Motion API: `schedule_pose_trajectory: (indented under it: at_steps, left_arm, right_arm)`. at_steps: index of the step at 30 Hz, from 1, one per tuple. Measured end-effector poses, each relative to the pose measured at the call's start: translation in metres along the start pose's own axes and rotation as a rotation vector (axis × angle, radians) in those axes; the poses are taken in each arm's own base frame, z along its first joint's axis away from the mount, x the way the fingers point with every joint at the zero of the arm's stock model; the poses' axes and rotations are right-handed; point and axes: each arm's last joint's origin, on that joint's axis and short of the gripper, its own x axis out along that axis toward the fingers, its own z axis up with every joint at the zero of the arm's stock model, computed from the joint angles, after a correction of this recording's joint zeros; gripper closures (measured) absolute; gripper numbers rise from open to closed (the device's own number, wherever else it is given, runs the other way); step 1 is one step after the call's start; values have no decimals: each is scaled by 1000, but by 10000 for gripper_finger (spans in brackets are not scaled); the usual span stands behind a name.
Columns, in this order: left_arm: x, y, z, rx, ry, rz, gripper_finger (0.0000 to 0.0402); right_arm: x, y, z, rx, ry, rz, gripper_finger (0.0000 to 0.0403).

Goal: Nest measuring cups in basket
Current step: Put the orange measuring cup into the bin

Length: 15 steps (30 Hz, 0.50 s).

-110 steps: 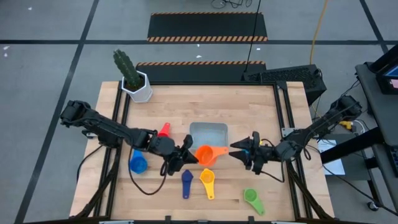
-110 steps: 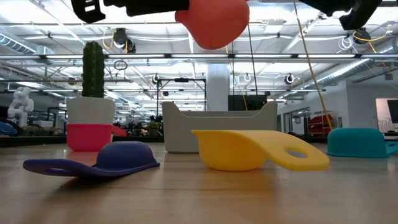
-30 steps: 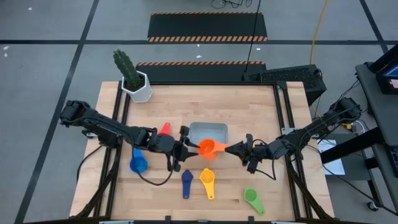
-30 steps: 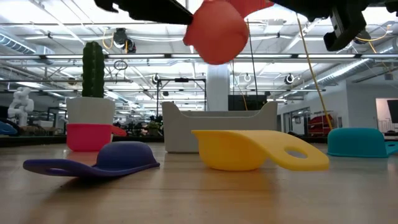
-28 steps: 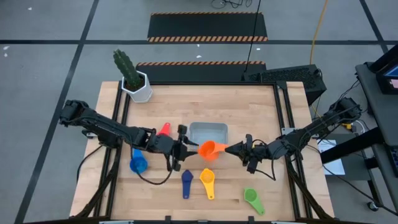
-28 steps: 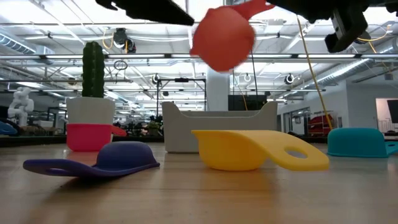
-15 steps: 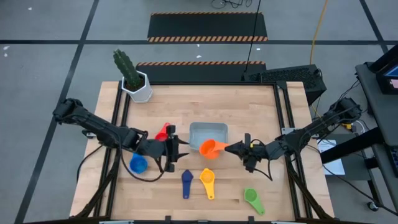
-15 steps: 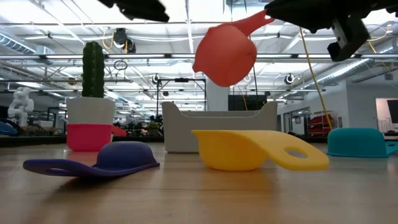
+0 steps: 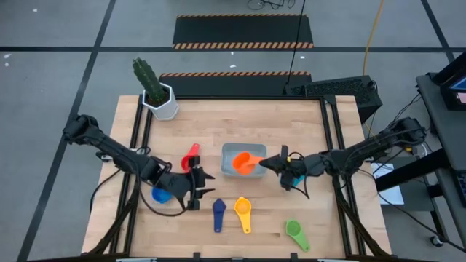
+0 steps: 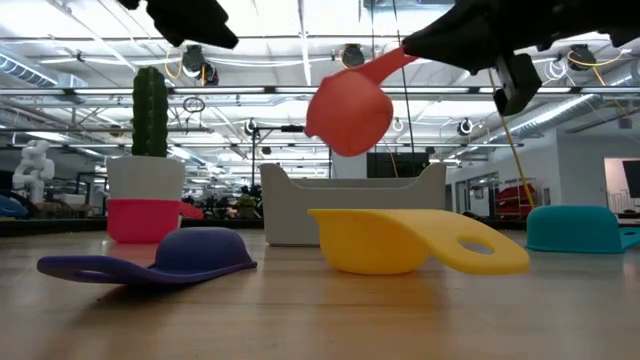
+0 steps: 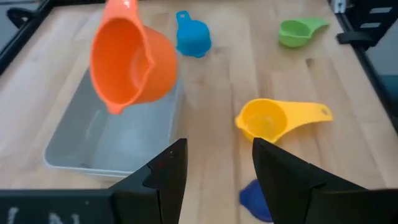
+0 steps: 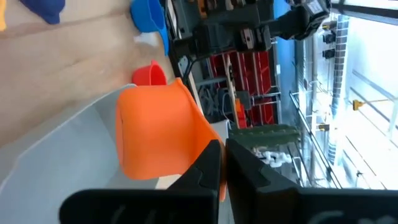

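My right gripper (image 9: pixel 263 164) is shut on the orange measuring cup (image 9: pixel 244 163), which hangs over the pale basket (image 9: pixel 227 149). My left gripper (image 9: pixel 198 182) stands open and holds nothing, left of the basket and above the table. On the wood lie the red cup (image 9: pixel 189 156), the blue cup (image 9: pixel 162 193) half under my left arm, the navy cup (image 9: pixel 219 211), the yellow cup (image 9: pixel 242 211) and the green cup (image 9: pixel 295 233). A light blue cup (image 11: pixel 193 37) lies right of the basket. My right gripper pinches the orange cup's flat handle (image 12: pixel 202 149) between its two fingers, which come about level from the table's right side. The cup is lifted clear above the basket. It is tilted: the handle (image 10: pixel 385 62) slants up to the fingers and the bowl (image 10: pixel 350 115) hangs lower.
A cactus in a white hexagonal pot (image 9: pixel 162 102) stands at the far left corner. Black rails (image 9: pixel 331 138) run along the table's left and right sides. Bare wood lies along the far edge behind the basket.
My left gripper has drawn back from the orange cup toward the table's left edge and has rolled about its own line. My right gripper has carried the cup toward the far edge, from in front of the basket to over it, and the bowl now hangs lower.
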Motion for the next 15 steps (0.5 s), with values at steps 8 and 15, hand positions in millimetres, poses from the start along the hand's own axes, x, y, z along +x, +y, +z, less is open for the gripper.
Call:
schedule_pose_trajectory:
  at_steps: [8,15]
  left_arm:
    - [16,-13,-10,30,31,19,218]
    - [26,-19,-15,43,50,19,218]
  right_arm:
    - [10,-1,-15,-84,41,6,403]
    - [15,1,-28,-98,107,38,403]
